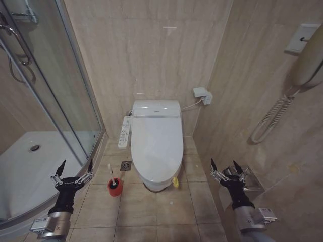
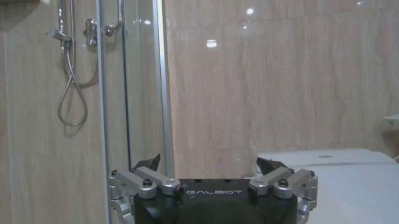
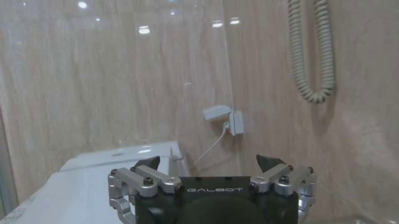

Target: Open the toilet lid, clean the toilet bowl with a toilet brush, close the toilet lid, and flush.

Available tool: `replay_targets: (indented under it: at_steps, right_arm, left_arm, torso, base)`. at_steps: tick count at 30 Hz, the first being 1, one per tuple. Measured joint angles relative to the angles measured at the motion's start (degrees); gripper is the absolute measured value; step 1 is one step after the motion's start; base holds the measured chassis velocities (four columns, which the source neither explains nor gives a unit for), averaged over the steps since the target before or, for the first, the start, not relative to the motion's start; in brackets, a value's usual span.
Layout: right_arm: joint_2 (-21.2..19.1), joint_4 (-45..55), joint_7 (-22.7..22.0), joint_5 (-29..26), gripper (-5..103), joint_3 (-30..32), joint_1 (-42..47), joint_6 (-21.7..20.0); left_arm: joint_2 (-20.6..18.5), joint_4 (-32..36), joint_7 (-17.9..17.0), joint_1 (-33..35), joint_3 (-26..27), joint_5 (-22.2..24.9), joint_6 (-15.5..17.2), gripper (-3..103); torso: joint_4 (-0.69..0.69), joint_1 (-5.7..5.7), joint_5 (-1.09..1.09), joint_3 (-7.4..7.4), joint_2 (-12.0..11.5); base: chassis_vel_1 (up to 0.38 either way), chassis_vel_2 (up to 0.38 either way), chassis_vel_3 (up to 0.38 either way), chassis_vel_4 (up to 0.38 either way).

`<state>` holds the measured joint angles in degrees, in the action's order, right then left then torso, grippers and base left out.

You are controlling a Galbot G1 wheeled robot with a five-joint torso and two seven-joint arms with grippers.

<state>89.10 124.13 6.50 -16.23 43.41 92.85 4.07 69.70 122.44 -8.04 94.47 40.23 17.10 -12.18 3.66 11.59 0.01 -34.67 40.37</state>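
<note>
Nothing is begun: the toilet lid (image 1: 156,143) lies shut, the toilet brush (image 1: 115,185) sits in its red holder (image 1: 115,189), and the left hand (image 1: 73,168) and right hand (image 1: 225,167) hover wide open and empty.

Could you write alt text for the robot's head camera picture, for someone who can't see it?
A white toilet with its glossy white lid closed stands against a beige tiled wall, a toilet brush in a round red holder cup on the floor beside it. The left gripper and right gripper are raised, open and empty.
</note>
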Motion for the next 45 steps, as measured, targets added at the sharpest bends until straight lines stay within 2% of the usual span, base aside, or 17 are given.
replay_targets:
  at_steps: [11, 21, 24, 29, 33, 38, 45]
  right_arm:
    - [0.14, 0.14, -2.24, 0.09, 100, -0.13, 0.1, -0.3]
    - [-0.78, -0.79, -2.59, 2.0, 100, -0.26, 0.48, 1.36]
    - [-2.34, -1.64, -1.88, 5.92, 100, -1.13, 1.04, 0.21]
    - [-4.77, -3.39, -0.93, 8.15, 100, -2.88, 1.32, -0.27]
    - [-7.79, -6.66, -2.7, 9.53, 100, -6.98, 0.9, 0.35]
    - [-8.46, -9.0, -2.72, 9.99, 100, -8.81, 0.79, 1.15]
    - [-9.53, -15.92, -0.36, 12.08, 100, -12.07, 0.08, 3.5]
  left_arm:
    - [0.0, 0.0, 0.0, -0.02, 0.0, 0.0, 0.0, 100]
    - [0.0, 0.0, 0.0, -0.04, 0.0, 0.0, 0.0, 100]
    - [0.0, 0.0, 0.0, -0.02, 0.0, 0.0, 0.0, 100]
    - [0.0, 0.0, 0.0, -0.01, 0.0, 0.0, 0.0, 100]
    - [0.0, 0.0, 0.0, -0.04, 0.0, 0.0, 0.0, 100]
    - [0.0, 0.0, 0.0, -0.04, 0.0, 0.0, 0.0, 100]
    - [0.0, 0.0, 0.0, -0.03, 0.0, 0.0, 0.0, 100]
  torso:
    - [0.0, 0.03, 0.0, -0.01, 0.01]
    - [0.02, 0.04, 0.0, -0.02, -0.02]
    - [0.02, 0.01, 0.0, 0.0, 0.0]
    - [0.0, 0.01, 0.0, -0.01, 0.0]
    - [0.0, 0.04, 0.0, -0.02, 0.0]
    - [0.02, 0.04, 0.0, -0.02, 0.0]
    - [0.01, 0.04, -0.01, -0.02, 0.0]
  base:
    - [-0.061, 0.065, 0.077, -0.073]
    - [-0.076, 0.085, 0.092, -0.087]
    - [0.061, -0.049, -0.034, 0.056]
    - [0.016, -0.004, -0.006, 0.011]
    - [0.0, 0.0, 0.0, 0.0]
    - [0.0, 0.0, 0.0, 0.0]
    - [0.0, 0.0, 0.0, 0.0]
